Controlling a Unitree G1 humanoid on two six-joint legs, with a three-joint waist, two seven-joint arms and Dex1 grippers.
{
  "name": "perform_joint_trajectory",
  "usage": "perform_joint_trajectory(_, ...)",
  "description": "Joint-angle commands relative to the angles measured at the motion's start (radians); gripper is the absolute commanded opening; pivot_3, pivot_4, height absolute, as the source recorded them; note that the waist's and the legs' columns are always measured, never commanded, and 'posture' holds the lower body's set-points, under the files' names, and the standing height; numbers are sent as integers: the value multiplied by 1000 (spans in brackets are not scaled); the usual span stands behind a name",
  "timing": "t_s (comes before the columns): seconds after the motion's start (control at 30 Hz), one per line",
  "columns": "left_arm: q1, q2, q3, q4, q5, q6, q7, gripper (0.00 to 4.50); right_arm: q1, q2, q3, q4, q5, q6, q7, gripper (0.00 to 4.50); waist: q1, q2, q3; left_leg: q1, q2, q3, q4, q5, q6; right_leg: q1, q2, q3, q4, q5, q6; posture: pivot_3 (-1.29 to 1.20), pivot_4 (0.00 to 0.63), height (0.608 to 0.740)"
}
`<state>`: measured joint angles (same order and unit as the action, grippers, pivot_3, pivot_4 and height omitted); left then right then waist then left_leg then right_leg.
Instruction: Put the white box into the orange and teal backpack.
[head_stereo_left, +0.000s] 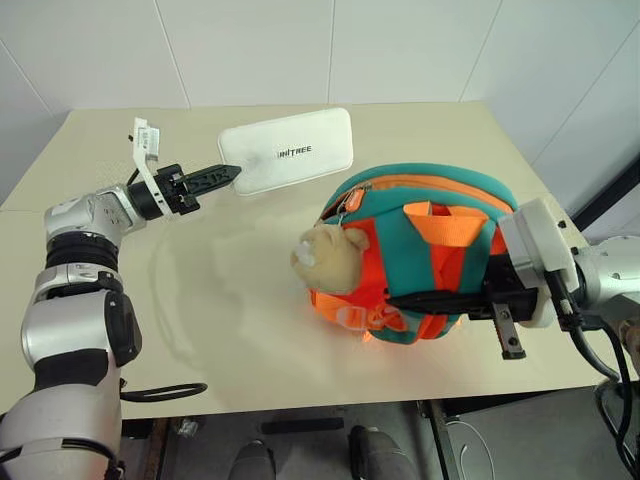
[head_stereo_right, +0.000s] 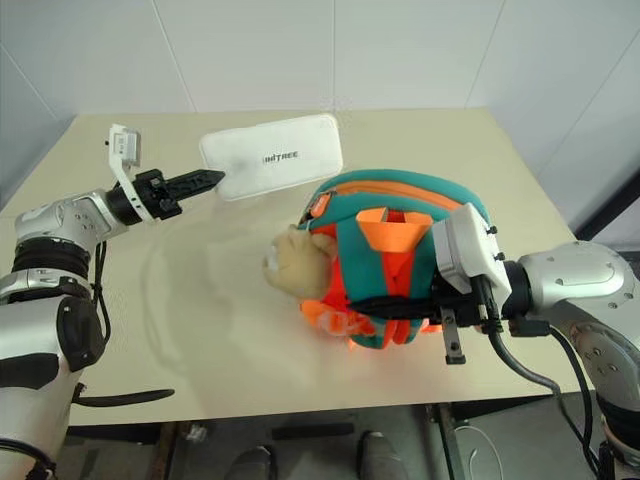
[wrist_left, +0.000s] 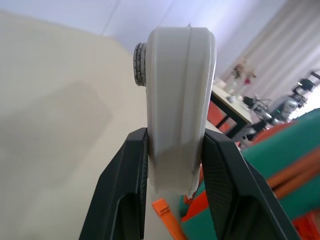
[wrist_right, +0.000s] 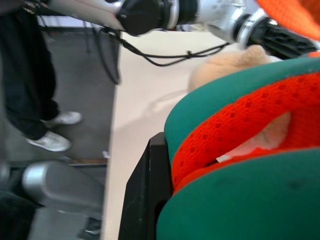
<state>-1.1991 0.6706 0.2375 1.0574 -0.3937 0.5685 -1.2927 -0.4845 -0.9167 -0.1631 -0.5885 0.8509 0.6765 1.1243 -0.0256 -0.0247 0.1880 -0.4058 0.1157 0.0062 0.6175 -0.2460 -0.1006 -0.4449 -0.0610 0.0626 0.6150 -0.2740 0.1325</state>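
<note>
Left gripper (head_stereo_left: 228, 176): jaws clamped on white box (head_stereo_left: 290, 150), lifted.
Right gripper (head_stereo_left: 400, 300): pinching orange and teal backpack (head_stereo_left: 420, 240).
Next: open it.

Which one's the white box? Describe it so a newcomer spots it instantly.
Start at the beige table, then look past the orange and teal backpack to the far side. The white box is there, held at one corner in the left gripper. It is the flat white case with rounded corners and small dark lettering.
</note>
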Motion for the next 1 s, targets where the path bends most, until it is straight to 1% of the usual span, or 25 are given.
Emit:
perform_joint_trajectory(0.03, 8, 27, 58, -60, -49, -78, -72, 1217, -8, -8, -13, 35, -57, -83, 20, 0, 1, 0, 0, 0, 0, 0, 0, 0, 0, 0, 0, 0, 0, 0, 0, 0, 150, 740)
perform_joint_trajectory(0.13, 29, 37, 131, -78, -108, -131, -133, 1216, -13, -2, -10, 63, -73, -98, 16, 0, 1, 0, 0, 0, 0, 0, 2, 0, 0, 0, 0, 0, 1, 0, 0, 0, 150, 740)
perform_joint_trajectory(0.23, 41, 58, 174, -88, -139, -140, -159, 1216, -10, 2, -13, 72, -73, -101, 10, 0, 1, 0, 0, 0, 0, 0, 3, 0, 0, 0, 0, 0, 3, 0, 0, 0, 150, 740)
perform_joint_trajectory(0.33, 61, 75, 185, -114, -152, -131, -192, 1216, -4, 3, -17, 82, -73, -100, 4, 0, 0, 0, 0, 0, 0, 0, 5, 0, 0, 0, 0, 0, 5, 0, 0, 0, 150, 740)
perform_joint_trajectory(0.47, 99, 95, 193, -180, -189, -68, -247, 1216, -1, 3, -21, 103, -74, -96, -7, 0, 1, 0, 0, 0, 0, 0, 8, 0, 0, 0, 0, 1, 7, 0, 0, 0, 150, 740)
perform_joint_trajectory(0.63, 152, 110, 156, -274, -220, 18, -316, 1216, 7, -6, -26, 135, -73, -94, 2, 0, 3, -1, 1, 0, 0, -1, 12, 0, 0, 1, 0, 1, 10, 0, 0, 0, 150, 740)
perform_joint_trajectory(1.0, 298, 142, 99, -535, -324, 150, -321, 1214, 31, 5, -27, 177, -73, -106, 10, 0, 0, -1, 1, 1, 0, -1, 12, 0, 0, 1, 0, 2, 11, 0, -1, 0, 150, 740)
